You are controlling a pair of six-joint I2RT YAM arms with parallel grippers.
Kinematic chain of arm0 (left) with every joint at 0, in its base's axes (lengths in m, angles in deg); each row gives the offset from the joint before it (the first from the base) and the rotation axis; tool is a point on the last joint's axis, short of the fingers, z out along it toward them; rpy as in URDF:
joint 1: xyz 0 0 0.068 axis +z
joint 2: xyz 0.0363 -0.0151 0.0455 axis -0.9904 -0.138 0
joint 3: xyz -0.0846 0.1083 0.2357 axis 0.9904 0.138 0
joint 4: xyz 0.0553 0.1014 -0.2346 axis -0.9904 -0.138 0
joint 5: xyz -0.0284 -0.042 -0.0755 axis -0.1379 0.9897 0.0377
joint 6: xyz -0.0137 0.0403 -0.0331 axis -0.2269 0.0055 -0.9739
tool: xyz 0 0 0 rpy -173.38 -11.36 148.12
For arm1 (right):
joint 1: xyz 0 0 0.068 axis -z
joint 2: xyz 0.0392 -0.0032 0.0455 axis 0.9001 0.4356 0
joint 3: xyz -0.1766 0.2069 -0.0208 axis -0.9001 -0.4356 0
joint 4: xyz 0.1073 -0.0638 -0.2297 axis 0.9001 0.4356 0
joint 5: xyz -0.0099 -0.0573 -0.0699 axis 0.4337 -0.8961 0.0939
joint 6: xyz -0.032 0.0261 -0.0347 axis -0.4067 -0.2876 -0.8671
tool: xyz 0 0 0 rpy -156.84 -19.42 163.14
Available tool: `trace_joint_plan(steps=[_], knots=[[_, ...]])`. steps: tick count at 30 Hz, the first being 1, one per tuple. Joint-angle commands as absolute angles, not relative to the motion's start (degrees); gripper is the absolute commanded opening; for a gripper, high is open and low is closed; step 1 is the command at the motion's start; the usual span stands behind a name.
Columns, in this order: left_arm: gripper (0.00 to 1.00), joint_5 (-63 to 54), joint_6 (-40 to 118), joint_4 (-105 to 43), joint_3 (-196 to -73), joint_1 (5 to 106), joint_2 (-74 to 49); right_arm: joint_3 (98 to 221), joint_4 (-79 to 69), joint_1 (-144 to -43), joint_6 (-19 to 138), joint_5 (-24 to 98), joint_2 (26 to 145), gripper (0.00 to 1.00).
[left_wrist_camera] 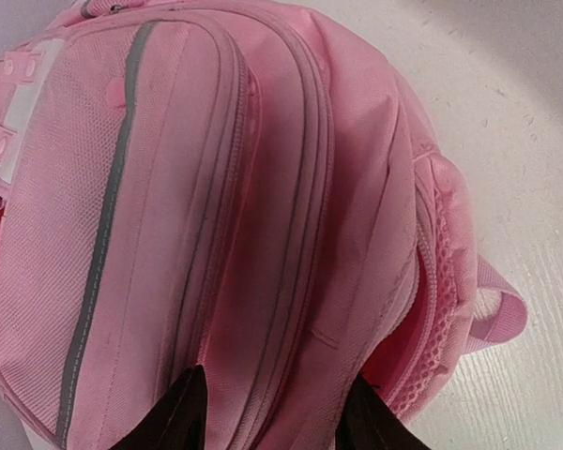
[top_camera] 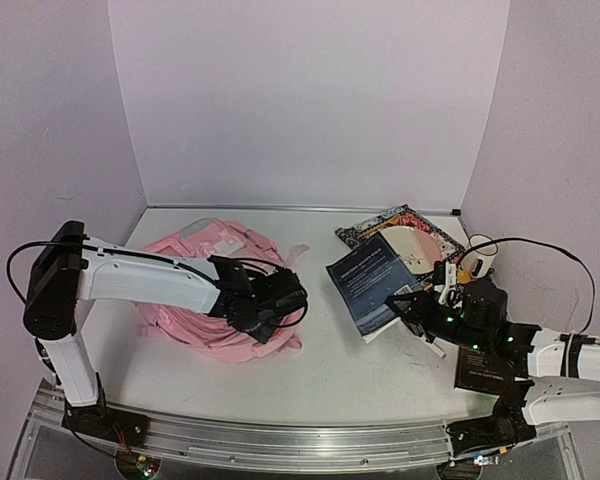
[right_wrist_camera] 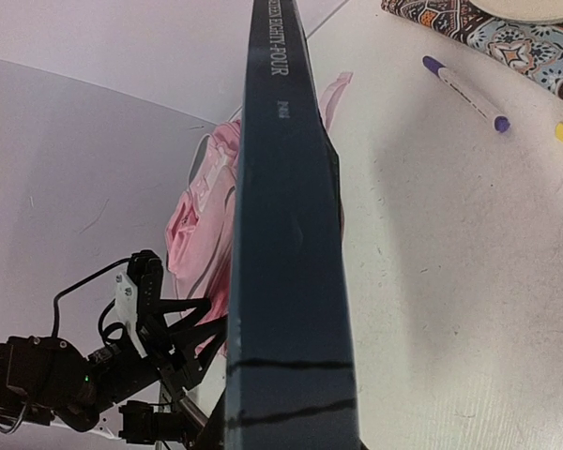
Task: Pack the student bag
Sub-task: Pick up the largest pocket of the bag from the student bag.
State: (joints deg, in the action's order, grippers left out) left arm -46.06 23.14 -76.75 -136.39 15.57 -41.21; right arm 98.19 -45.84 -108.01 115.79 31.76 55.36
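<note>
Atop student bag [top_camera: 208, 243], left gripper [left_wrist_camera: 277, 417] half-parted; right gripper [top_camera: 408, 305] tight on dark book [top_camera: 370, 280], pen [right_wrist_camera: 464, 94] beyond.

Your left arm [top_camera: 140, 275] stretches toward 3 o'clock, the left end effector [top_camera: 278, 298] angled down, its fingers [left_wrist_camera: 183, 412] parted. Your right arm [top_camera: 540, 350] reaches toward 10 o'clock, the right end effector [top_camera: 420, 300] clamped on a dark book [top_camera: 375, 280].

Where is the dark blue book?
Top view, right side: the dark blue book is held by the right gripper, in front of the patterned book, across from the student bag.
</note>
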Motion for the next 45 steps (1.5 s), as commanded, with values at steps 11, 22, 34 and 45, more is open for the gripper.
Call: trace_joint_plan(steps=[11, 22, 34, 45], knots=[[0.27, -47.7, 23.4, -78.4, -140.4, 15.2, -48.2, 102.7, -56.1, -108.3, 115.6, 33.9, 56.5, 0.00], [0.00, -51.8, 24.8, -80.9, -146.1, 15.3, -39.9, 105.5, -58.7, -108.3, 115.5, 41.5, 60.9, 0.00], [0.00, -56.6, 30.6, -83.4, -158.5, 18.0, -38.1, 103.9, -64.1, -108.4, 120.5, 48.6, 62.0, 0.00], [0.00, -52.3, 31.1, -83.4, -163.4, 19.0, -36.9, 106.1, -80.0, -108.8, 125.9, 54.1, 73.8, 0.00]])
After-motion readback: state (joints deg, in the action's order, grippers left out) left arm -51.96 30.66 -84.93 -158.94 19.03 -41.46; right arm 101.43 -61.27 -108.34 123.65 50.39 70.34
